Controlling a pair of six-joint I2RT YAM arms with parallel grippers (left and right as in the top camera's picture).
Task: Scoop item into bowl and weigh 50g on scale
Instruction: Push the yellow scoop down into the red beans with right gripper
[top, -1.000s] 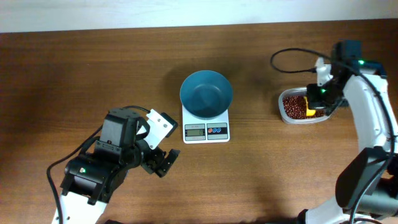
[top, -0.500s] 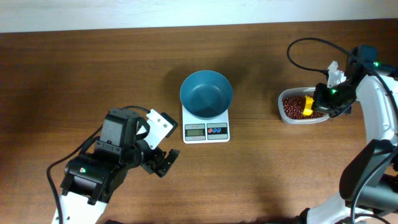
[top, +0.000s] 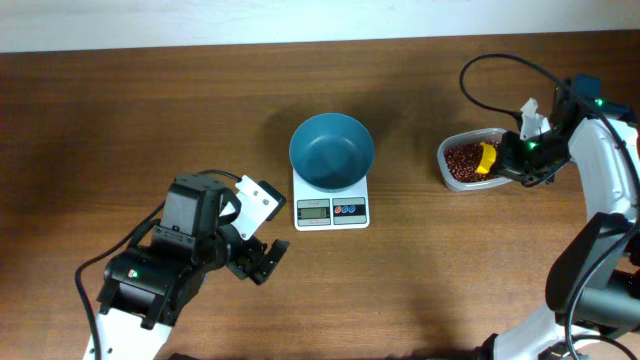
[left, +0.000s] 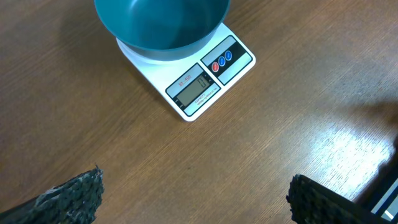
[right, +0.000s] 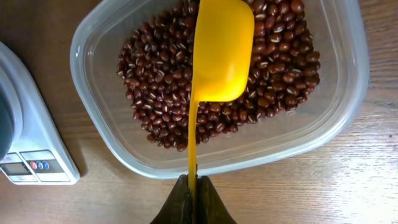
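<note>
The teal bowl (top: 332, 150) stands empty on the white scale (top: 331, 207); both show in the left wrist view, bowl (left: 161, 25) on scale (left: 205, 81). The red-brown beans (top: 462, 160) lie in a clear plastic tub (top: 447, 176) at the right. My right gripper (right: 193, 190) is shut on the handle of a yellow scoop (right: 219, 50), whose underside faces the camera over the beans (right: 155, 93) in the tub (right: 99, 37). The scoop also shows in the overhead view (top: 486, 159). My left gripper (left: 193, 196) is open and empty over bare table in front of the scale.
A black cable (top: 490, 70) loops over the table behind the tub. The right arm (top: 590, 170) reaches in from the right edge. The left arm's base (top: 170, 260) sits at the front left. The scale's corner shows in the right wrist view (right: 31, 155).
The right gripper with the scoop has shifted left, and the tub has slid and turned a little to the left and back with it. The left arm has not moved.
</note>
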